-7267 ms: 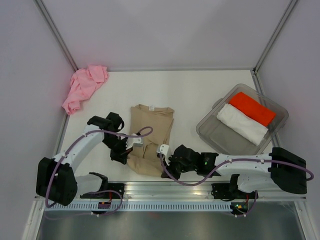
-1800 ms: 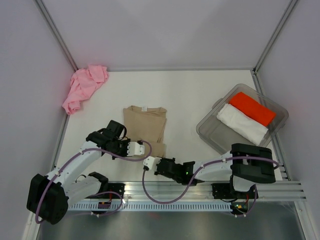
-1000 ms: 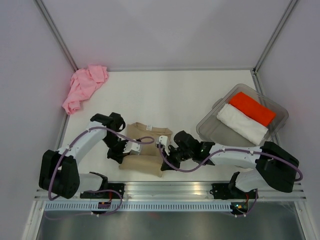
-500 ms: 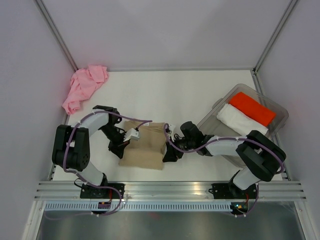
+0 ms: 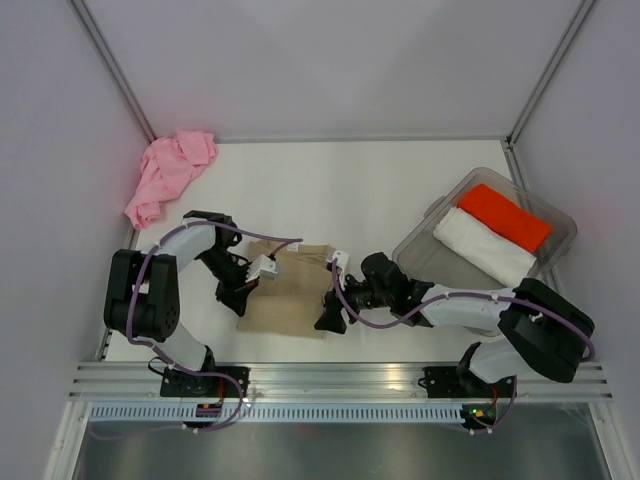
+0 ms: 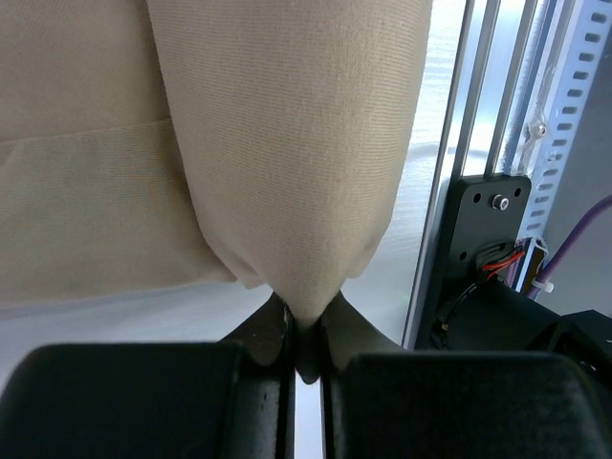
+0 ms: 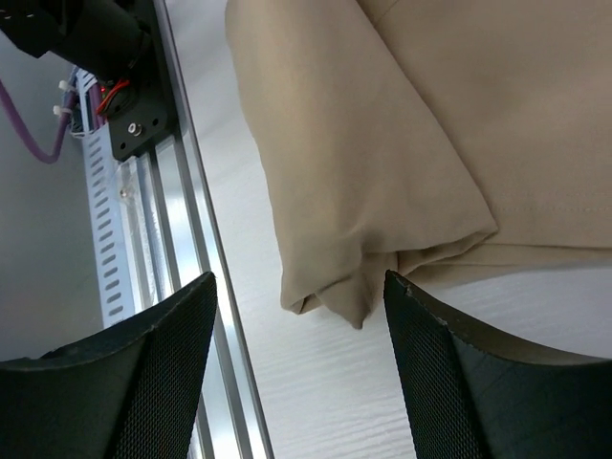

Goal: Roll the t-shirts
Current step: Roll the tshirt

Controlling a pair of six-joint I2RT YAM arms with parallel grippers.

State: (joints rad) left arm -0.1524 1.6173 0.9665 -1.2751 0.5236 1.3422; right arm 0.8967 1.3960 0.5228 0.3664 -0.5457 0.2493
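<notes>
One tan t-shirt [image 6: 287, 143] fold, tip hidden inside left gripper [image 6: 306, 337].

So the tan t-shirt [image 5: 290, 295] went from lying out long and flat with its hem down by the rail [image 5: 340, 375] to a short doubled-over bundle, and in the last half second the right gripper [image 5: 327, 314] slid off its right edge down to the near corner, fingers spread.
</notes>
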